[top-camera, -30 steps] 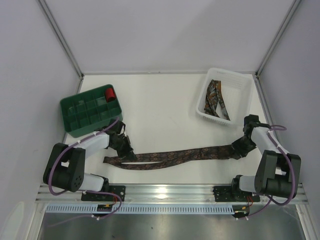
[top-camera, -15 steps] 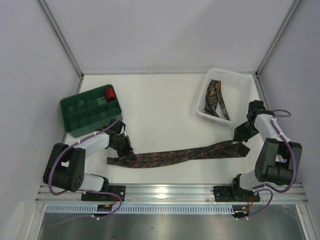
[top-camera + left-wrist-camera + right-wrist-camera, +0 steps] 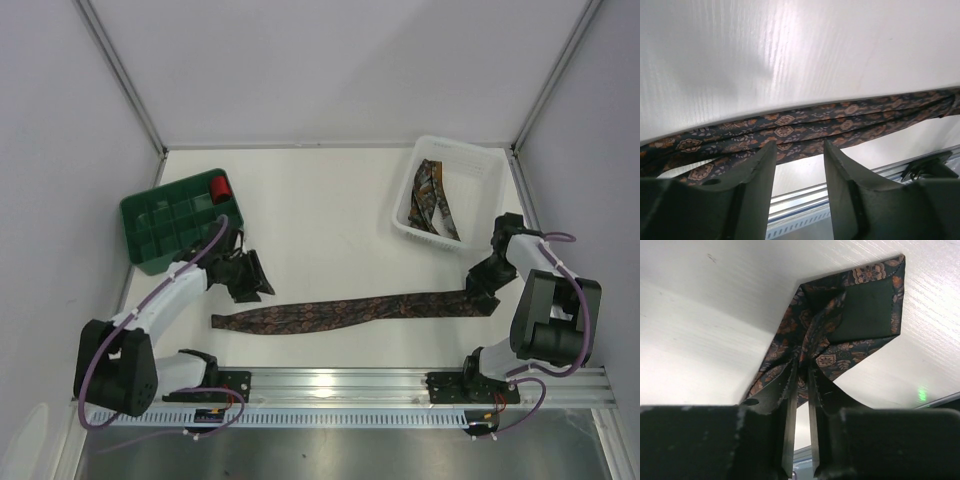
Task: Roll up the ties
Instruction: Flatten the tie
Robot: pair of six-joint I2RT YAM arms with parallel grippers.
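Observation:
A long patterned tie [image 3: 350,311] lies stretched across the near part of the table, its narrow end at the left. In the left wrist view the tie [image 3: 805,122] runs just beyond my fingertips. My left gripper [image 3: 255,281] is open and empty, raised just behind the tie's left part. My right gripper [image 3: 480,292] is shut on the tie's wide end [image 3: 850,325], which bunches between the fingers. More ties [image 3: 432,198] lie in the white basket [image 3: 478,160].
A green divided tray [image 3: 160,232] stands at the left with a small red roll [image 3: 220,187] in a far compartment. The white basket sits at the back right. A metal rail [image 3: 340,385] runs along the near edge.
My left gripper has let go of the tie's left end and lifted back away from it. My right gripper has pulled the wide end slightly right and back, straightening the tie.

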